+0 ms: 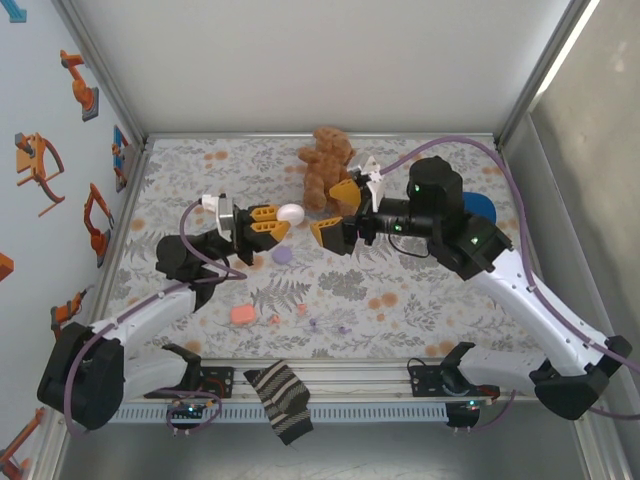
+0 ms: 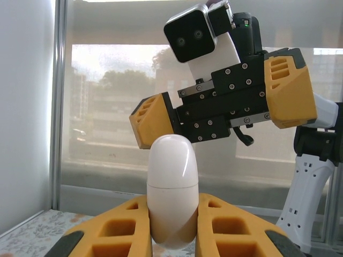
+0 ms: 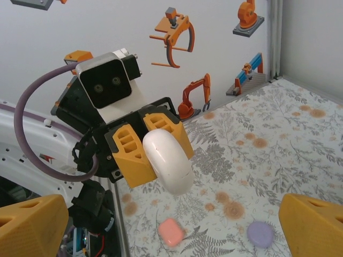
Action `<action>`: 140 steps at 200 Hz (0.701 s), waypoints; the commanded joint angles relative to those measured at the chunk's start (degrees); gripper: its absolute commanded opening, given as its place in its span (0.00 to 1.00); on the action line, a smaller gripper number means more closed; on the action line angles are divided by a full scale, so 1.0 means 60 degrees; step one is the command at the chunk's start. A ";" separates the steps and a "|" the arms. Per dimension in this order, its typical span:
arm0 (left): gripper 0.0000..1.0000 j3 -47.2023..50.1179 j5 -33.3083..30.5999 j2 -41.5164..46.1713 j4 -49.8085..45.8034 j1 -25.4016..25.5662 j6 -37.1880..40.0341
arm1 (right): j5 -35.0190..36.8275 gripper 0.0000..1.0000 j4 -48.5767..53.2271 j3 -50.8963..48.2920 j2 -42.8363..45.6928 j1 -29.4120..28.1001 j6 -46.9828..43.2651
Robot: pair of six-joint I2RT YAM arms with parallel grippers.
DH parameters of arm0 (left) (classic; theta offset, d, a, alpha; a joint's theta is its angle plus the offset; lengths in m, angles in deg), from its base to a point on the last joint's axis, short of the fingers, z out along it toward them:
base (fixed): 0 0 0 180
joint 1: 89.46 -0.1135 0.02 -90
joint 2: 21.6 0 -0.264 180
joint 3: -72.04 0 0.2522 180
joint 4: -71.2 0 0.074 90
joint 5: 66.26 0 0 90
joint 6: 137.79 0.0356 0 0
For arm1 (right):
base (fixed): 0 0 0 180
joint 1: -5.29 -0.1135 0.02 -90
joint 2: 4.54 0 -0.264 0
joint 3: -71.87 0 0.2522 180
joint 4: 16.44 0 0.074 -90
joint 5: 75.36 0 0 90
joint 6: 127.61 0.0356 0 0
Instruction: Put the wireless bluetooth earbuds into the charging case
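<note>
A small salmon-pink object lies on the floral mat near the front left; it shows again low in the right wrist view (image 3: 171, 232). Tiny earbuds lie to its right: reddish ones (image 1: 273, 320) (image 1: 301, 310) and a lilac one (image 1: 343, 328). My left gripper (image 1: 283, 224) is raised above the mat, shut on the white charging case with a seam around its middle. My right gripper (image 1: 335, 212) faces it from the right, open and apart from the charging case (image 3: 167, 160), with nothing between its fingers.
A flat purple disc (image 1: 283, 255) lies on the mat under the grippers (image 3: 260, 234). A brown teddy bear (image 1: 326, 165) sits at the back centre. Behind the right arm is a blue object (image 1: 482, 207). A striped cloth (image 1: 283, 398) hangs over the front rail.
</note>
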 commanded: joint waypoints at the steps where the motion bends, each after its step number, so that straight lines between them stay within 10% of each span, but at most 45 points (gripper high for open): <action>1: 0.08 0.0197 -0.0099 0.0700 -0.0259 0.0045 -0.0002 | -0.0499 1.00 -0.0239 0.0124 0.0259 -0.0076 -0.0777; 140: 0.07 0.0464 -0.0512 0.2780 -0.3619 0.0759 0.1893 | -0.2262 0.90 0.0612 0.0227 -0.0279 -0.0702 -0.4273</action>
